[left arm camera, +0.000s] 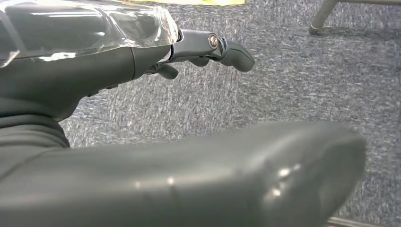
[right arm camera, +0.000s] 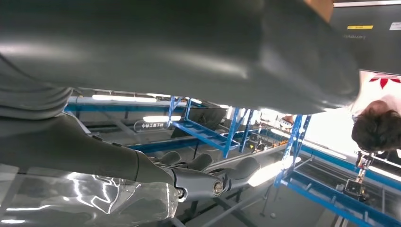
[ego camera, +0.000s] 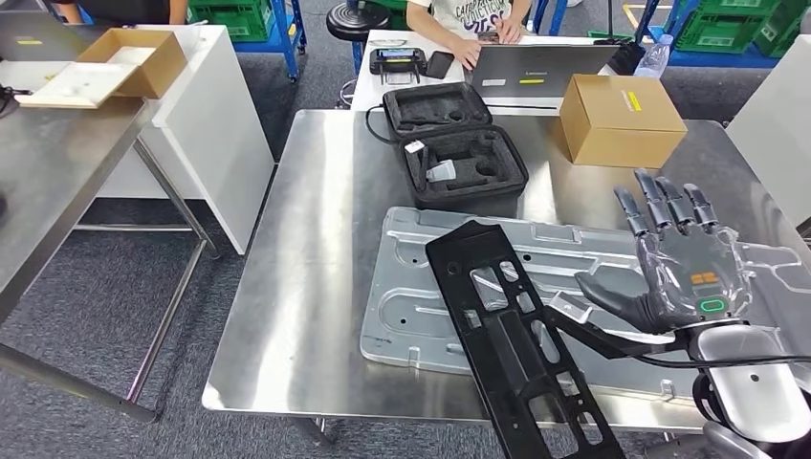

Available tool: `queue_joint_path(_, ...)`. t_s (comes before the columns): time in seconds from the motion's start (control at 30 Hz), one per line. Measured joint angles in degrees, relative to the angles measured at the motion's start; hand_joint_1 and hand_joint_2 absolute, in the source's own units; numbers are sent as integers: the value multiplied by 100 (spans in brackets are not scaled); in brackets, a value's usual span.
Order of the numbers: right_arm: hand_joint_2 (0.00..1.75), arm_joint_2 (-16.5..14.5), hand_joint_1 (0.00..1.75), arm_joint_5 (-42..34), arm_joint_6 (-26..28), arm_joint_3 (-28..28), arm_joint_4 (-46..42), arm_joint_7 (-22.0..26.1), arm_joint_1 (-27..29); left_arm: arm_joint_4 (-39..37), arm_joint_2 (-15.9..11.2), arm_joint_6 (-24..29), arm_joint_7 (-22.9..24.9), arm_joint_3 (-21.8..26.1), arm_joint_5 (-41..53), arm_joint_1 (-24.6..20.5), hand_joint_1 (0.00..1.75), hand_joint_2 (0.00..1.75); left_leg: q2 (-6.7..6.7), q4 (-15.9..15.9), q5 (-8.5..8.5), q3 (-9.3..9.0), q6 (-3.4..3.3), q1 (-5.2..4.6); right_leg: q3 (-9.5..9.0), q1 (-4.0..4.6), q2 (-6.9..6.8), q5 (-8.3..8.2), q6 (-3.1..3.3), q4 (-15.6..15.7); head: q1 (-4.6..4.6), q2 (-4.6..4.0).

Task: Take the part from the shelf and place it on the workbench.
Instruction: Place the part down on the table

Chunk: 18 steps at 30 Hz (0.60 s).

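Observation:
A long black part (ego camera: 507, 344) with cut-out slots lies slanted across a silver pressed metal plate (ego camera: 421, 287) on the steel workbench (ego camera: 306, 239). Its near end reaches past the bench's front edge. My right hand (ego camera: 684, 263) is raised beside the part's right side, fingers straight and spread. Its thumb sits just above the black camera mount on my right wrist; I cannot tell whether they touch. The right wrist view shows that hand (right arm camera: 198, 177) with nothing in it. My left hand (left arm camera: 203, 47) hangs over grey carpet and holds nothing.
An open black foam-lined case (ego camera: 454, 143) and a cardboard box (ego camera: 620, 120) stand at the back of the bench. Behind them a person works at a laptop (ego camera: 536, 67). A second steel table (ego camera: 57, 163) with a flat carton stands to the left.

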<state>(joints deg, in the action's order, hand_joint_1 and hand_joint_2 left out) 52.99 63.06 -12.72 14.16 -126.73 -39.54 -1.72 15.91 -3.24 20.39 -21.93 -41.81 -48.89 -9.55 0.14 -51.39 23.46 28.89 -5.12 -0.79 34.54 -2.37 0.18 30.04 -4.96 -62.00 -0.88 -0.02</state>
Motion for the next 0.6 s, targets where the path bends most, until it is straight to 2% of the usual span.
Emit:
queue_joint_path(0.03, 0, -1, 0, 0, 10, -8, 0, 0, 11, 0, 1, 0, 2, 3, -4, 6, 0, 0, 1, -2, -3, 5, -7, -2, 198, 6, 0, 186, -6, -429, -4, 0)
queue_joint_path(0.07, 0, -3, 0, 0, 19, -9, 0, 0, 28, 0, 2, 1, 3, 4, -9, 15, 0, 0, 2, -4, -3, 8, -9, -4, 342, 10, 0, 279, -16, -740, -7, 0)
queue_joint_path(0.1, 0, -4, 0, 0, 28, -11, 0, 0, 43, 0, 2, 1, 4, 5, -12, 25, 0, 0, 1, -7, -2, 6, -7, -2, 389, 9, 0, 260, -27, -843, -8, 0)
queue_joint_path(0.13, 0, -5, 0, 0, 38, -15, 0, 0, 55, 0, 3, 1, 5, 6, -13, 32, 0, 0, 0, -12, 2, 2, -1, 6, 314, 3, -2, 129, -38, -692, -9, 0)
queue_joint_path(0.2, 0, -10, 0, 0, 62, -32, -1, 0, 61, 0, 4, 7, 5, 9, -13, 37, 0, 0, -4, -55, 33, -3, 44, 19, -103, -28, -15, -267, -77, 135, -13, 0)
queue_joint_path(0.23, 0, -14, 0, 0, 75, -40, -2, 0, 61, 0, 3, 15, 5, 13, -13, 34, 0, 0, -8, -93, 61, 5, 77, 12, -300, -39, -12, -410, -75, 528, -18, 0)
queue_joint_path(0.27, 0, -19, 0, -1, 86, -49, -4, 0, 66, 0, 2, 32, 5, 17, -13, 29, 0, 0, -11, -122, 85, 17, 107, -3, -423, -49, -8, -484, -58, 781, -19, 0)
queue_joint_path(0.3, 0, -23, 0, -1, 93, -53, -6, 0, 71, 0, 1, 48, 5, 22, -13, 26, 0, 0, -12, -140, 101, 28, 128, -20, -464, -49, -1, -494, -27, 880, -19, 0)
queue_joint_path(0.4, 0, -37, 0, -3, 110, -62, -12, 0, 77, 0, 3, 72, 5, 28, -11, 23, 0, 0, -11, -224, 165, 64, 178, 2, -435, -41, 12, -499, 84, 870, -11, 0)
queue_joint_path(0.43, 0, -41, 0, -4, 114, -66, -18, 0, 74, 0, 4, 75, 5, 28, -10, 20, 0, 0, -11, -385, 274, 130, 211, 20, -429, -44, 10, -507, 112, 870, -10, 0)
queue_joint_path(0.47, 0, -43, 0, -5, 117, -72, -26, 0, 71, 0, 4, 79, 5, 29, -10, 17, 0, 0, -11, -677, 448, 255, 250, 35, -420, -48, 9, -516, 133, 872, -8, 0)
queue_joint_path(0.53, 0, -43, 0, -7, 123, -85, -42, 0, 69, 0, 6, 85, 8, 31, -10, 16, 0, 0, -11, -1527, 861, 642, 303, 51, -399, -46, 7, -523, 151, 871, -5, 0)
queue_joint_path(0.57, 0, -45, 0, -8, 126, -89, -45, 0, 68, 0, 8, 86, 9, 31, -10, 20, 0, 0, -11, -1880, 985, 809, 312, 57, -393, -45, 7, -524, 153, 870, -4, 0)
queue_joint_path(0.6, 0, -46, 0, -9, 127, -90, -48, 0, 67, 0, 10, 87, 10, 31, -9, 25, 0, 0, -12, -2034, 998, 888, 305, 60, -391, -40, 7, -524, 153, 869, -4, 0)
